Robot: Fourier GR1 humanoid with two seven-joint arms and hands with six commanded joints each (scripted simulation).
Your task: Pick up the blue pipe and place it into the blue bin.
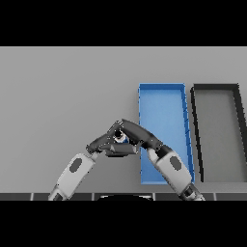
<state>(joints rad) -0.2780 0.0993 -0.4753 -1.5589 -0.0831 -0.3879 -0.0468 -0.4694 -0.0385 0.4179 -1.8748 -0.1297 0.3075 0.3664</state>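
Note:
Only a small piece of the blue pipe [122, 138] shows, held above the table just left of the blue bin [163, 96]. My right hand [140, 134] reaches in from the lower right across the bin's near right corner and is curled over the pipe. My left hand [102, 143] comes up from the lower left and meets the right hand at the pipe, so the two hands form a peak over it. Most of the pipe is hidden between them. The bin is long, open-topped and holds nothing that I can see.
A dark bin [215, 88] of similar size stands right of the blue bin, almost touching it. The grey table [62, 96] stretches bare to the left and far side.

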